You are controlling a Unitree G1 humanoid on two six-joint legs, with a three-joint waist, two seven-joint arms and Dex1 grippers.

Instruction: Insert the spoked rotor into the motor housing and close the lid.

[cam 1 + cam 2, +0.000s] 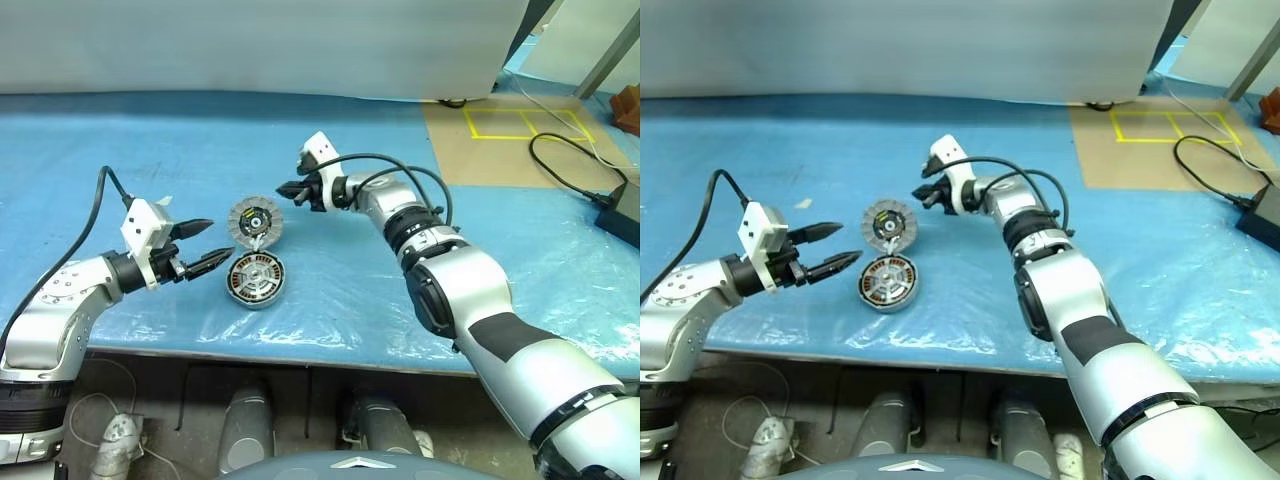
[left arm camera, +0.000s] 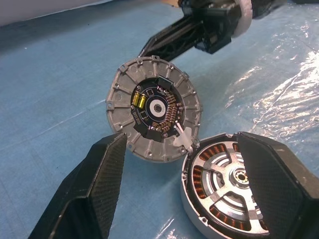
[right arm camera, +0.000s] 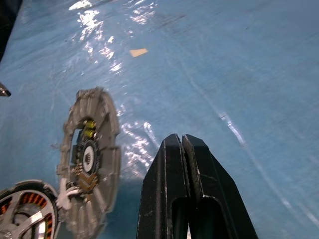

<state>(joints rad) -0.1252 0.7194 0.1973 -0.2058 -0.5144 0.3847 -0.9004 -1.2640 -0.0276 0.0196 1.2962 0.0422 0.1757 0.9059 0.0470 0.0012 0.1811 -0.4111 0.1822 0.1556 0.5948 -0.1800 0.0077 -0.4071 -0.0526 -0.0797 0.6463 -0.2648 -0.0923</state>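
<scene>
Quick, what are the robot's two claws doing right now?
Left gripper: jaws open, holding nothing.
Right gripper: jaws shut, holding nothing.

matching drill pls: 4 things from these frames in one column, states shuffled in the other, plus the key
Things:
1. lid
2. motor housing
3. left gripper
4. right gripper

States:
A. fingers pressed together, holding nothing
B. lying flat on the blue table cover, copper windings facing up
C. fingers apart, holding nothing, beside the housing
D. tipped up open, dark inner face with yellow bits showing

Pairs: 1-D, 2-B, 3-C, 4-A
</scene>
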